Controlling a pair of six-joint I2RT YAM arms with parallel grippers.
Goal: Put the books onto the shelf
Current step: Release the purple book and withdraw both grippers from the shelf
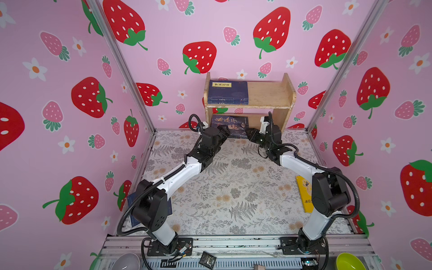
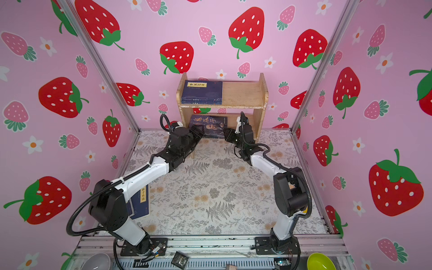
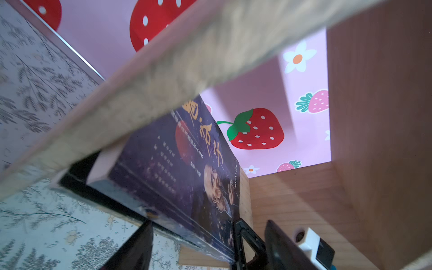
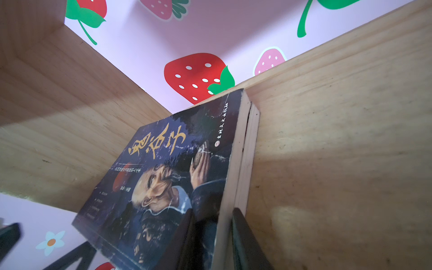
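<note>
The shelf [image 1: 268, 93] stood at the middle of the table's [image 1: 233, 187] back edge, against the rear wall. At the left end of its upper board lay a flat pile of navy books [image 1: 228, 92] with a yellow label on top. On the lower board, also toward the left end, a dark book [image 1: 230, 124] with an old man's face lay flat on the book under it [image 4: 249, 163], and their front edges stuck out past the board. The left gripper [image 1: 225, 132] was at the front left corner of that pair with its jaws spread wide, one finger [image 3: 133, 250] below the books and clear of them. The right gripper [image 1: 250, 133] was at the front right corner, pinching the pair: one finger [image 4: 184, 238] lay on the dark book's cover and the other [image 4: 245, 243] ran along the underside, next to the board. Two more books lay on the table. A navy book [image 2: 140, 201] sat near the front left corner, partly hidden by the left arm. A yellow book [image 1: 304, 194] sat by the right edge, half behind the right arm.
</note>
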